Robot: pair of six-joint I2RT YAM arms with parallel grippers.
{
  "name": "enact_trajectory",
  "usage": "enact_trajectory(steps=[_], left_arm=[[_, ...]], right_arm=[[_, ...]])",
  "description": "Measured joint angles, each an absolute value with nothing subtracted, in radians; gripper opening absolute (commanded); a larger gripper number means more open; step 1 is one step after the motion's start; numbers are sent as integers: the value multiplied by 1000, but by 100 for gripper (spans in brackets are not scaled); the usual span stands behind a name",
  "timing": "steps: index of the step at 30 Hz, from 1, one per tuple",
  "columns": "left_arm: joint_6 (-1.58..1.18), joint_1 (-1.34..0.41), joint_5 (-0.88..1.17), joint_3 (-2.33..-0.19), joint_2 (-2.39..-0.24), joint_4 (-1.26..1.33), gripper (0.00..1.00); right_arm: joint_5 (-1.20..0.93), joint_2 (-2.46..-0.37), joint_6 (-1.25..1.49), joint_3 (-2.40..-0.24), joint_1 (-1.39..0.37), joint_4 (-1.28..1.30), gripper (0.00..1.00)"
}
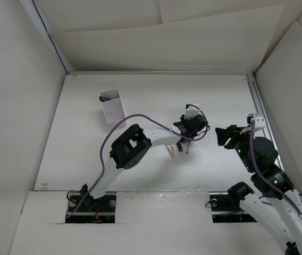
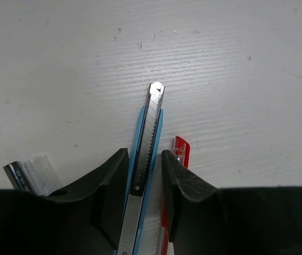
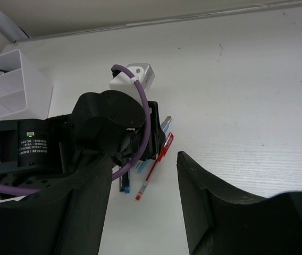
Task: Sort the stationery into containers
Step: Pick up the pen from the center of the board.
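Note:
A blue utility knife [image 2: 147, 139] with a silver blade rail lies flat on the white table. My left gripper [image 2: 145, 159] is low over it and open, one finger close along each side, with a sliver of table showing by the right finger. A red pen [image 2: 180, 146] lies right beside it, and a grey pen with a clear cap [image 2: 31, 172] lies to the left. The right wrist view shows the red pen [image 3: 156, 162] and a dark pen with a blue end [image 3: 123, 186]. My right gripper [image 1: 220, 135] is open and empty, to the right of the pile. The white three-compartment box [image 1: 112, 106] stands at the back left.
The box [image 3: 18, 85] holds something dark in its far compartment. White walls enclose the table on the left, back and right. A metal rail [image 1: 257, 101] runs along the right edge. The left arm's purple cable [image 1: 140, 118] arcs over the table's middle.

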State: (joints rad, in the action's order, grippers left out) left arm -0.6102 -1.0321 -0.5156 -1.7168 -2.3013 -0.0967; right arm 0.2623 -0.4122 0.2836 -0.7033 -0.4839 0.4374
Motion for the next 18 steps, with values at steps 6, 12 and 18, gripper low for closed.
enact_trajectory(steps=[6, 12, 18], left_arm=[[-596, -1030, -521, -1761, -2329, -103, 27], [-573, -1026, -536, -1790, -2351, -106, 23], [-562, -1026, -559, -1791, -2355, -104, 7]], right_arm=[[262, -407, 284, -703, -484, 437, 57], [261, -396, 284, -703, -484, 437, 57], [261, -392, 284, -703, -484, 438, 57]])
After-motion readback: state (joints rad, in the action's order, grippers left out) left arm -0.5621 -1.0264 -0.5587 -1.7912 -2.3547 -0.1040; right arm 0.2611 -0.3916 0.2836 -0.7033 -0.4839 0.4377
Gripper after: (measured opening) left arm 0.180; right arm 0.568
